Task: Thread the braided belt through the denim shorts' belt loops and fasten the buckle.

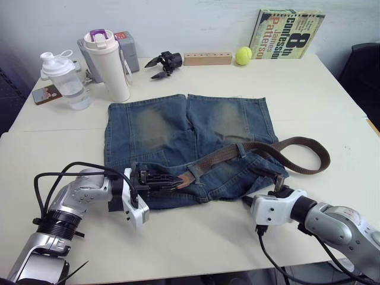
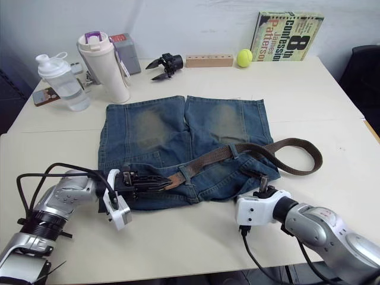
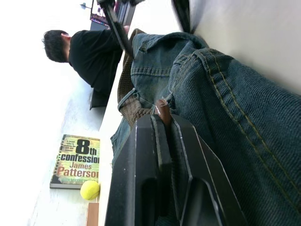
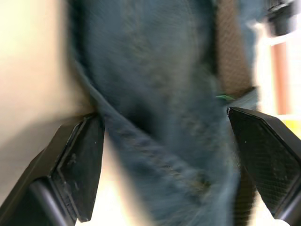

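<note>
Book (image 1: 288, 34) standing against wall at table's far edge: cover reads "8th confession", large "8" above the word, then "James Patterson" in red-orange letters. Left wrist view shows the same cover (image 3: 77, 162), same title and author clear. Small line at cover's top too small to read. No other readable text.

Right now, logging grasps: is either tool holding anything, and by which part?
Left tool grips the dark-brown braided belt by its tan leather tip. Right tool is open, holding nothing.
</note>
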